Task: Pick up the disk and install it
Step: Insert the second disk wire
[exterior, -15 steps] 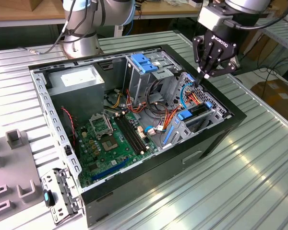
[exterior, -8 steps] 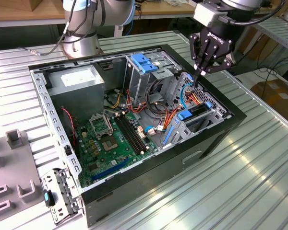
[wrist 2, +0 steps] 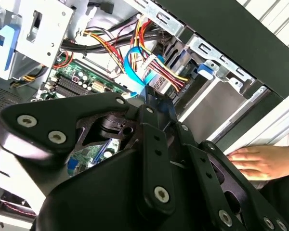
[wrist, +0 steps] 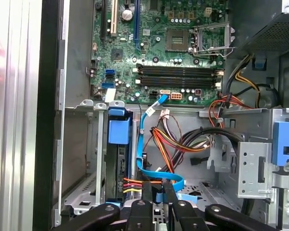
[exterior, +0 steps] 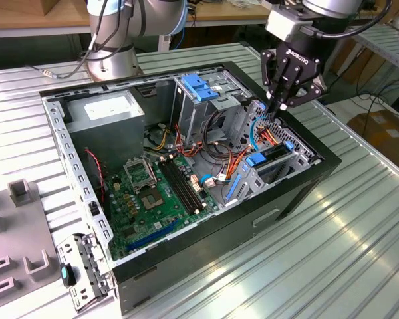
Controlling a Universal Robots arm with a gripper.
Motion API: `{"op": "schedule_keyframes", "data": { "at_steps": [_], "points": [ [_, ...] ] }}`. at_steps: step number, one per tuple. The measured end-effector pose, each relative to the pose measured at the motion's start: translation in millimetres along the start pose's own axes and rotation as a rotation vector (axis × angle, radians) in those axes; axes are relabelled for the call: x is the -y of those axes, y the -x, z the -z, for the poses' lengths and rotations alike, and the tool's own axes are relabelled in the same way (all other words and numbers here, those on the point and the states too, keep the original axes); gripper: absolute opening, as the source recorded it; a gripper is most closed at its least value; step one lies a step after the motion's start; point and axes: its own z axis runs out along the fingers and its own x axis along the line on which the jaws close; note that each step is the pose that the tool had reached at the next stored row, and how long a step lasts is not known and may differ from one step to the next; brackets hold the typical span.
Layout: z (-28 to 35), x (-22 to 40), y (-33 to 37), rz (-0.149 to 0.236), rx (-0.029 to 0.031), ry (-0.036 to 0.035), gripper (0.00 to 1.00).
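Note:
The disk (wrist: 116,166) stands on edge in a slot of the drive cage (wrist: 82,159) at the front of the open computer case, its blue rail (wrist: 118,127) at the top. In the exterior view the disk (exterior: 274,156) sits in the case's corner nearest that view's right. My gripper (exterior: 280,106) hangs just above this cage among the cables. In both wrist views my gripper (wrist: 158,190) (wrist 2: 150,96) has its fingers drawn together, with the end of a flat blue cable (wrist: 145,144) between them. Red and yellow power wires (wrist: 135,184) run to the disk beside the fingertips.
The motherboard (exterior: 153,193) covers the case floor, and a grey power supply (exterior: 110,113) sits at the back. A light-blue bracket (exterior: 198,86) tops the upper cage. A person's hand (wrist 2: 260,161) rests on the table by the case's front. Grey fixtures (exterior: 20,259) stand at the exterior view's left.

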Motion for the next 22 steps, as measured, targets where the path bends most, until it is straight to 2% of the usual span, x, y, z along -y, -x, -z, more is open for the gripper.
{"op": "schedule_keyframes", "data": {
  "at_steps": [3,4,8,9,10,11,12,18,19,22],
  "points": [
    [-2.4,0.0,0.7,0.000,-0.0126,0.0005,0.24],
    [-3.9,0.1,1.0,0.000,-0.0213,0.0009,0.24],
    [-8.0,0.1,1.5,-0.001,-0.0391,0.0017,0.24],
    [-10.0,0.2,1.7,-0.001,-0.0462,0.0020,0.22],
    [-11.1,0.2,1.7,-0.001,-0.0490,0.0021,0.16],
    [-12.3,0.2,1.7,-0.001,-0.0518,0.0022,0.16],
    [-14.0,0.2,1.9,-0.001,-0.0576,0.0025,0.11],
    [-18.6,0.3,2.0,-0.001,-0.0837,0.0036,0.11],
    [-19.4,0.3,2.1,-0.001,-0.0878,0.0038,0.18],
    [-21.9,0.4,2.2,-0.001,-0.1028,0.0044,0.18]
  ]
}}
